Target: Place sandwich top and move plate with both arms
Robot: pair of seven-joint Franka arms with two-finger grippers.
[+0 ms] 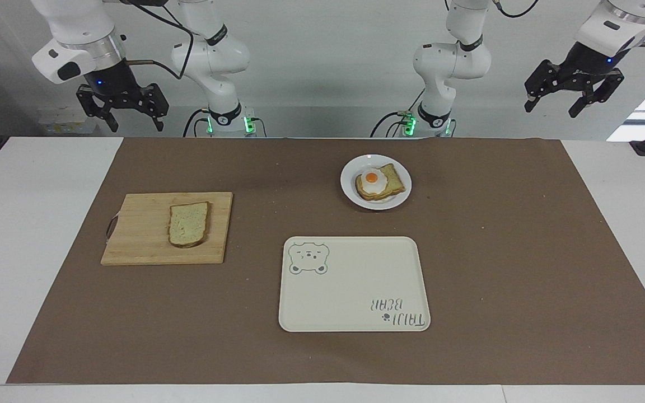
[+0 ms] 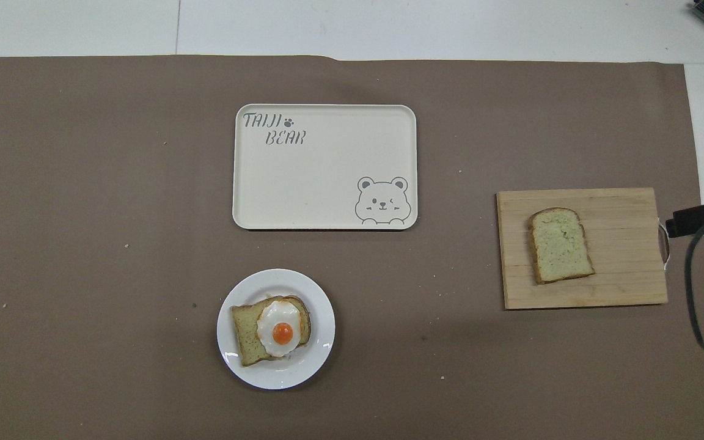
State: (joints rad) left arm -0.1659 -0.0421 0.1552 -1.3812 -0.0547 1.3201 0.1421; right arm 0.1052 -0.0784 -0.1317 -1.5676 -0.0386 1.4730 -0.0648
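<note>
The sandwich top (image 1: 188,224) (image 2: 561,244), a pale bread slice with brown crust, lies flat on a wooden cutting board (image 1: 138,235) (image 2: 621,244) toward the right arm's end. The small white plate (image 1: 375,205) (image 2: 278,376) sits closer to the robots and carries a darker toast with a fried egg (image 1: 373,180) (image 2: 280,330). My right gripper (image 1: 135,124) hangs open and empty high above the table's right side at the right arm's end. My left gripper (image 1: 552,108) hangs open and empty high at the left arm's end. Both arms wait, touching nothing.
A cream rectangular tray with a bear print (image 1: 356,285) (image 2: 324,165) lies bare, farther from the robots than the plate. A brown mat (image 1: 496,252) covers most of the white table. A cable loop (image 2: 694,293) hangs by the cutting board's handle end.
</note>
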